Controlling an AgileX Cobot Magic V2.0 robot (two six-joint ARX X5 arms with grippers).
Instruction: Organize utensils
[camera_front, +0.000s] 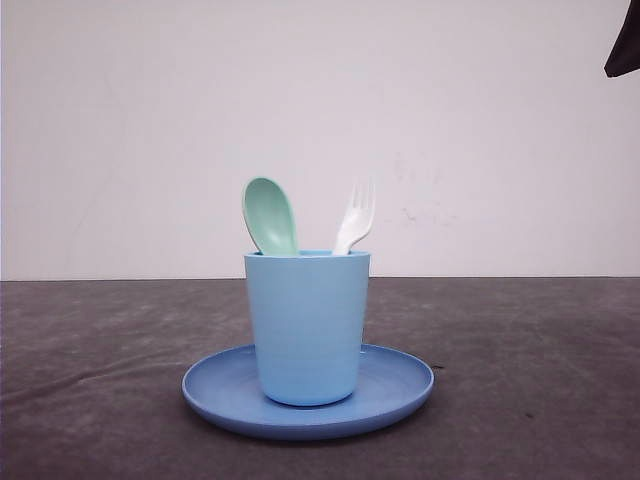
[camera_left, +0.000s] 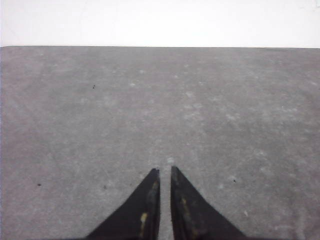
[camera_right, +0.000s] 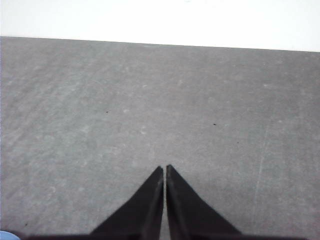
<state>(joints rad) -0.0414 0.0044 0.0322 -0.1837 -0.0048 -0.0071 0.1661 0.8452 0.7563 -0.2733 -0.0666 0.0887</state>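
In the front view a pale mint-green spoon (camera_front: 269, 215) and a small white fork (camera_front: 356, 217) stand upright in a light blue cup (camera_front: 307, 325), heads up above the rim, spoon on the left and fork on the right. The cup stands on a round blue plate (camera_front: 400, 385) in the middle of the table. My left gripper (camera_left: 164, 170) is shut over bare grey tabletop with nothing between its fingers. My right gripper (camera_right: 164, 167) is likewise shut and empty over bare tabletop.
The dark grey table (camera_front: 540, 370) runs to a plain white wall behind. A dark piece of an arm (camera_front: 624, 45) shows at the top right corner of the front view. A sliver of blue (camera_right: 6, 235) sits at the corner of the right wrist view.
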